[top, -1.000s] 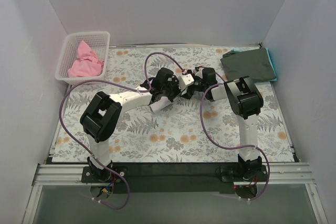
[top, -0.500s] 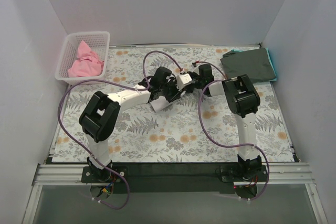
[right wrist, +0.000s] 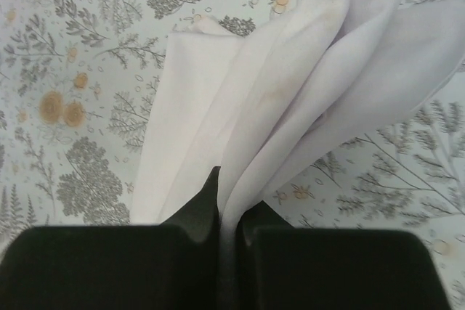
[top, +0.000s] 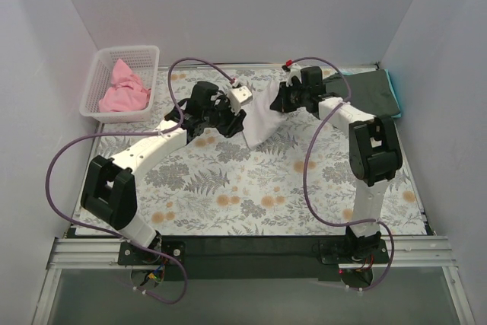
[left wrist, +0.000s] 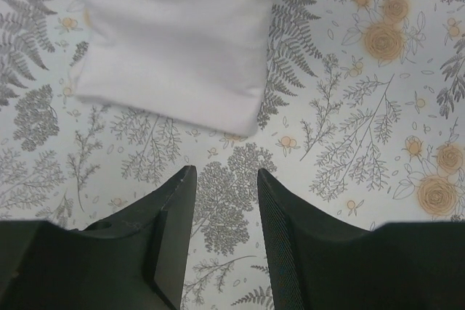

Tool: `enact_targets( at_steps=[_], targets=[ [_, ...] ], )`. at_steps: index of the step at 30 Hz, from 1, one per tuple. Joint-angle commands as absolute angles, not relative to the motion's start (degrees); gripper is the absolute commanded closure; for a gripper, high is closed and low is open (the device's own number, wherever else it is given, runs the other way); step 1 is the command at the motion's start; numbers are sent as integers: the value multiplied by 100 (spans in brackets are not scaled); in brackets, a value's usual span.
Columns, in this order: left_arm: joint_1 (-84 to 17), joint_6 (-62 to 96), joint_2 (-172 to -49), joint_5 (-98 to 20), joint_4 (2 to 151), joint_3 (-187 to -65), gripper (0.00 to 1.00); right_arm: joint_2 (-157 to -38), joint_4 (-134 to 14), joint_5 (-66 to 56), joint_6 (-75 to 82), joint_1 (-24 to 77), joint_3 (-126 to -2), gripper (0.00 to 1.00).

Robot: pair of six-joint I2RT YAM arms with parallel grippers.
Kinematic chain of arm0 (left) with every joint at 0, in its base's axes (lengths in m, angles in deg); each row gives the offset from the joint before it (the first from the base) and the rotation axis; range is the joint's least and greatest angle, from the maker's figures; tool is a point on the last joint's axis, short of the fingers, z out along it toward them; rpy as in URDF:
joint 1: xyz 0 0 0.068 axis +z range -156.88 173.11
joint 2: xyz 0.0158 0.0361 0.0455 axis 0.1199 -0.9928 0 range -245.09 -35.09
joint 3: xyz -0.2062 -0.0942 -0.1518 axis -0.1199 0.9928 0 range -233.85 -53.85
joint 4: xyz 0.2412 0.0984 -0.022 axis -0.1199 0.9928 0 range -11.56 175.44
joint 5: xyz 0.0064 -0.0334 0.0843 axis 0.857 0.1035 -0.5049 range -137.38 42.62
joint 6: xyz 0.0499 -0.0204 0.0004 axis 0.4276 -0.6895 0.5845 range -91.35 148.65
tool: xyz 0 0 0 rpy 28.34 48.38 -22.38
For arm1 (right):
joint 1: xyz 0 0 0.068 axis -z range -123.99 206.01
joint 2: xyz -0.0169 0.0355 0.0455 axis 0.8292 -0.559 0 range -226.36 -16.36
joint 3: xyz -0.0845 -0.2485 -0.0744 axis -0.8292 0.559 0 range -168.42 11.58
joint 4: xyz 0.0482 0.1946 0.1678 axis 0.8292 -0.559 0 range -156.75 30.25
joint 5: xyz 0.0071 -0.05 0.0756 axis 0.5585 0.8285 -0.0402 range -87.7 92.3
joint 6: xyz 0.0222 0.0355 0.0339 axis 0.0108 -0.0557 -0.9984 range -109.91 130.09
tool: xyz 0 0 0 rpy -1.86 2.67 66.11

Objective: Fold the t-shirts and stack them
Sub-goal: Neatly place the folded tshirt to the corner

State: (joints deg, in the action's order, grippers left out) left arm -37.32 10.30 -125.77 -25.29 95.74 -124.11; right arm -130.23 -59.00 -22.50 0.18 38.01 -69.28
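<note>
The white t-shirt [top: 261, 121] hangs in loose folds from my right gripper [top: 278, 102], whose jaws are shut on a bunched edge of it [right wrist: 290, 85]; its lower end trails on the floral cloth. My left gripper [top: 233, 119] hovers just left of the shirt, open, with only the table cloth between its fingers [left wrist: 225, 173]; the white t-shirt [left wrist: 174, 41] lies ahead of them. A dark grey-green t-shirt [top: 361, 93] lies folded at the back right on a teal one [top: 393, 85]. A pink t-shirt [top: 123, 89] sits crumpled in the basket.
The white lattice basket [top: 144, 55] stands at the back left corner. White walls close in the back and both sides. The floral table cloth [top: 251, 188] covers the table, and purple cables loop over both arms.
Both arms moved apart, the left mainly to the left, the right back and to the right. My left gripper opened and let go of the white t-shirt. My right gripper shut on the t-shirt and carried it up and back.
</note>
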Motion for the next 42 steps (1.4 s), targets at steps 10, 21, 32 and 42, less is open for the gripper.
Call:
enact_targets(
  at_steps=[10,21,32,42],
  targets=[
    [-3642,835,-12316,-2584,9567,-11942,62,-12456,-7126,-1616,2283,4484,-7270,99],
    [-3642,800,-12281,-2646,9487,-11819,62,-12570,-7768,-1511,2925,5267,-8052,99],
    [-3633,765,-12527,-2602,9461,-12003,62,-12807,-8154,-1694,3390,5997,-8914,99],
    [-3642,791,-12606,-2584,9452,-12047,62,-12842,-8401,-2046,3408,6340,-9397,99]
  ],
)
